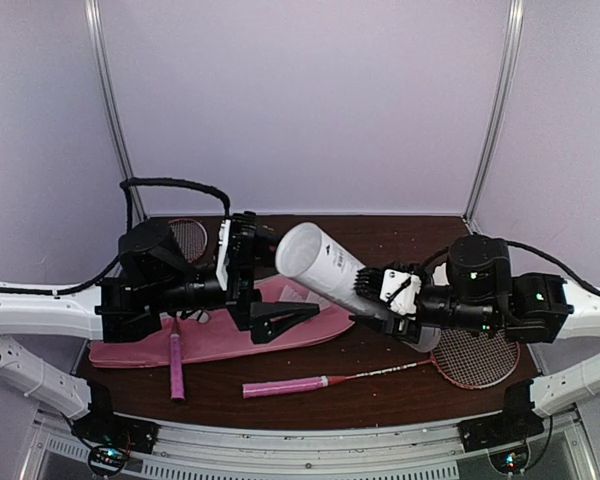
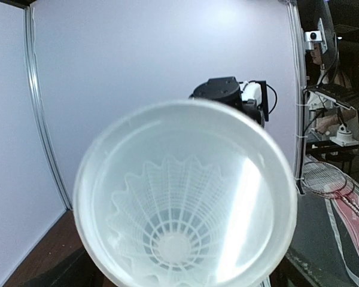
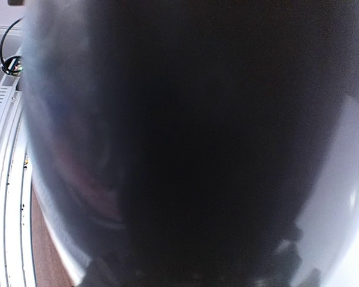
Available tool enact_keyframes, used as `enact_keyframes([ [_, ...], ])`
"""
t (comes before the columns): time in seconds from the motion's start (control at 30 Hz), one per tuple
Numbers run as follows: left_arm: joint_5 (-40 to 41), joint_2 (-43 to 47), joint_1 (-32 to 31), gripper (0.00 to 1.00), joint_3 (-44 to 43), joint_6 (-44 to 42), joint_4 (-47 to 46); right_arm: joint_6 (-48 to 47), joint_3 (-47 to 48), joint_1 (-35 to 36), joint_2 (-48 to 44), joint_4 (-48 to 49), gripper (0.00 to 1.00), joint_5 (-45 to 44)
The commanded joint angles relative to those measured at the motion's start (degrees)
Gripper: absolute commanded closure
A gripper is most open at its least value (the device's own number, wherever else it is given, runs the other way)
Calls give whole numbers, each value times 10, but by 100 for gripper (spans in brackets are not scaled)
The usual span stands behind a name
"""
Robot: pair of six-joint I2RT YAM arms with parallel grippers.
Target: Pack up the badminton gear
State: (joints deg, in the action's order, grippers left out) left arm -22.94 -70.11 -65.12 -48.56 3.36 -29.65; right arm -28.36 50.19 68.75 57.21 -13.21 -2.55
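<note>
Gaping translucent white tube (image 1: 325, 268), shuttlecock (image 2: 173, 222) deep inside, in right claw (image 1: 382, 298)

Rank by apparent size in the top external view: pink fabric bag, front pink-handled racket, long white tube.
Largest: pink fabric bag, partly covered.
Next: front pink-handled racket, similar length but far thinner.
Smallest: long white tube, though it is lifted nearer the camera, so unsure.

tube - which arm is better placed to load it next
Left, likely. The right gripper is shut around the tube, tilting its open mouth toward the left gripper, which is open and empty.
</note>
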Motion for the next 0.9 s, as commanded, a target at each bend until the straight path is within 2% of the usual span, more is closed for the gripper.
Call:
enact_keyframes([
  [0.0, 38, -6, -11, 2, -4, 2, -107, -3, -11, 6, -1, 38, 44, -3],
  [0.3, 29, -13, -12, 3, -40, -24, -25, 2, -12, 6, 11, 8, 44, -10],
  [0.53, 36, -19, -12, 23, -39, -21, -16, 8, -20, 6, 9, 6, 39, -19],
  [0.7, 62, -14, -12, 34, -17, -24, -36, 32, -24, 6, 8, 14, 23, -47],
  [0.77, 76, -12, -12, 34, -2, -18, -62, 49, -22, 5, 11, 19, 9, -70],
  [0.87, 109, -15, -12, 38, 18, -3, -104, 75, -12, 6, 19, 19, 5, -103],
])
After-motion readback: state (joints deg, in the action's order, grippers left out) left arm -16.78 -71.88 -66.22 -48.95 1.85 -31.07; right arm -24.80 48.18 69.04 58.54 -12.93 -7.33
